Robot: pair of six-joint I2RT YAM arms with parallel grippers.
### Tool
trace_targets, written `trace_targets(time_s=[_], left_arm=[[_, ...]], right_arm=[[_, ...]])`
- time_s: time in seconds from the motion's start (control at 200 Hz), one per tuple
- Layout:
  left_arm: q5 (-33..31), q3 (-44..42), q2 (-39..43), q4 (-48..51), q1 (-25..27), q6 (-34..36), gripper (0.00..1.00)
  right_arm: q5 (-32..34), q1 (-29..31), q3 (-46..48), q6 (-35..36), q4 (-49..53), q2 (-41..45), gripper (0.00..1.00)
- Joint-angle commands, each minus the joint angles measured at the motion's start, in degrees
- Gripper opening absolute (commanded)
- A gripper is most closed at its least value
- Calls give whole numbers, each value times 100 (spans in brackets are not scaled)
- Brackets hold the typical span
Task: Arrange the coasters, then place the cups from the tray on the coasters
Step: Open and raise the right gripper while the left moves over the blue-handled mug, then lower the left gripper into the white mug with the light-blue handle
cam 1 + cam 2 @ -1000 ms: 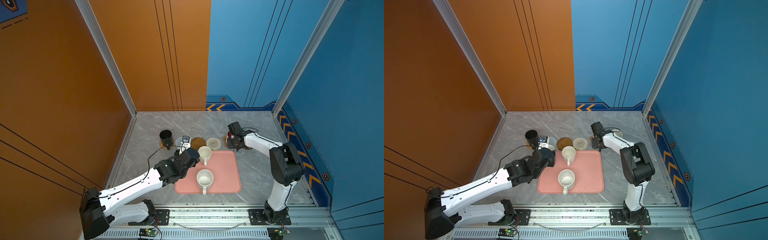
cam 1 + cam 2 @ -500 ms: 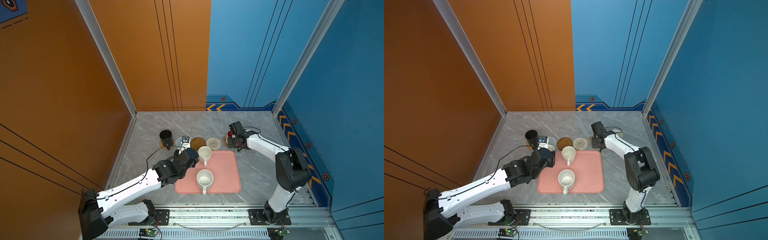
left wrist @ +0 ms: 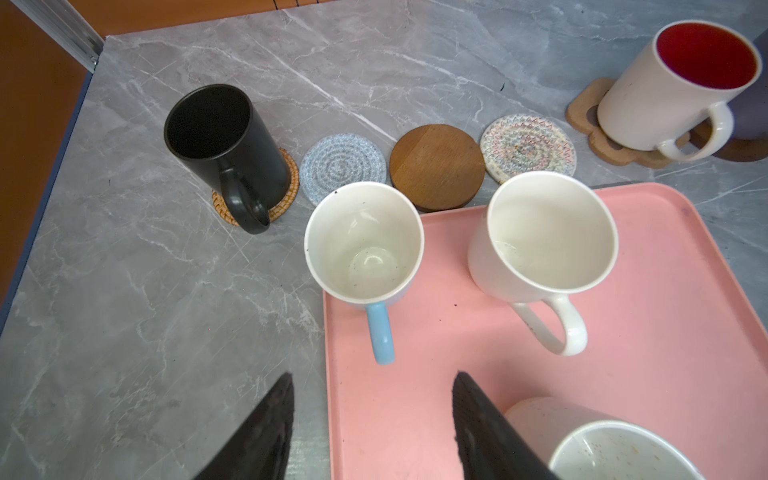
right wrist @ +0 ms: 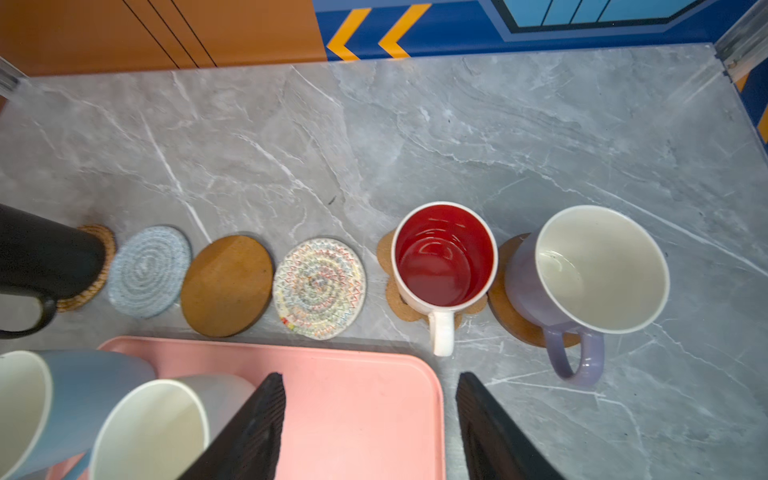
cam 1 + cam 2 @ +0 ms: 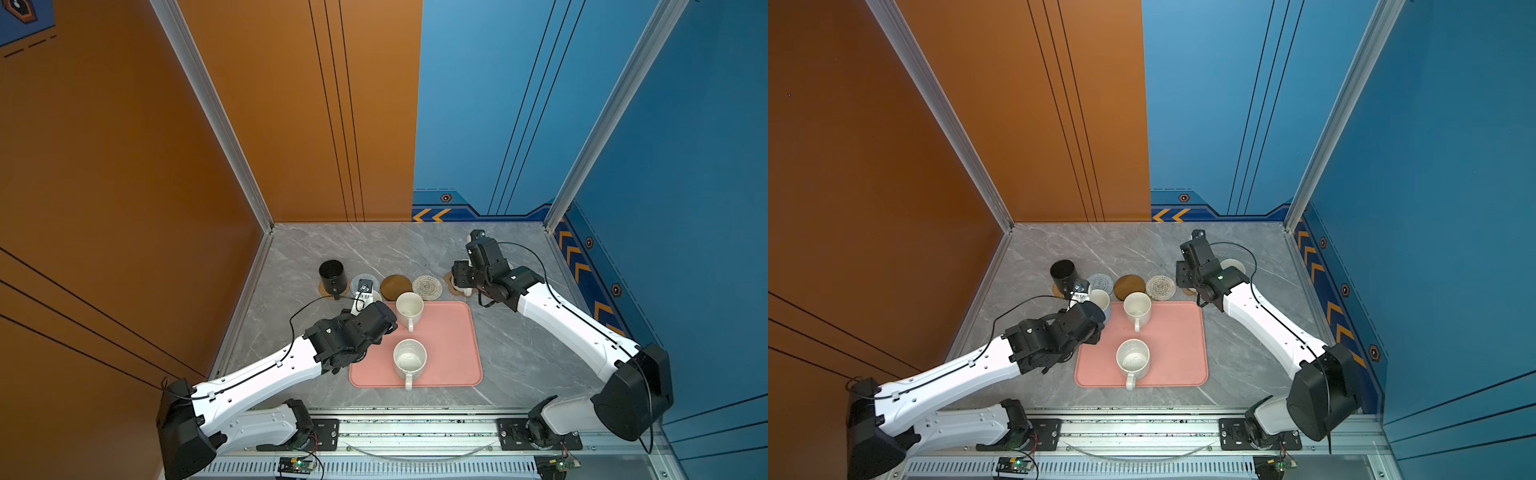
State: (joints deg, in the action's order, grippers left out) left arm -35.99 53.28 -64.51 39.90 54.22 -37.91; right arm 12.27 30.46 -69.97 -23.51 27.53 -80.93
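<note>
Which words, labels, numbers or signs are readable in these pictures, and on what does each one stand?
No words, brands or numbers are readable on the cups, the coasters or the tray.
Sign, no text: two yellow chevrons on the blue back wall.
Hexagon emblem above them: too small to read.

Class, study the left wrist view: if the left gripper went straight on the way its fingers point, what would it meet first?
Most likely the light blue mug, handle first: the handle points back at the left gripper from the corner of the tray. Depth is uncertain.
</note>
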Motion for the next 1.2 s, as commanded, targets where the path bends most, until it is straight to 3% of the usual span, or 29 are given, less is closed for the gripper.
trace_targets(time_s=[0.0, 0.38, 0.911, 1.192], left_arm=[[-134, 87, -143, 400, -29, -275, 63], [-106, 122, -684, 366, -226, -482, 64], [759, -139, -1296, -744, -855, -419, 62], [952, -54, -1715, -857, -966, -434, 59]], right_arm=[[135, 106, -21, -380, -199, 333, 65], [-58, 291, 617, -544, -589, 1028, 66], [-331, 224, 728, -506, -658, 1076, 66], [-408, 171, 748, -496, -696, 992, 65]])
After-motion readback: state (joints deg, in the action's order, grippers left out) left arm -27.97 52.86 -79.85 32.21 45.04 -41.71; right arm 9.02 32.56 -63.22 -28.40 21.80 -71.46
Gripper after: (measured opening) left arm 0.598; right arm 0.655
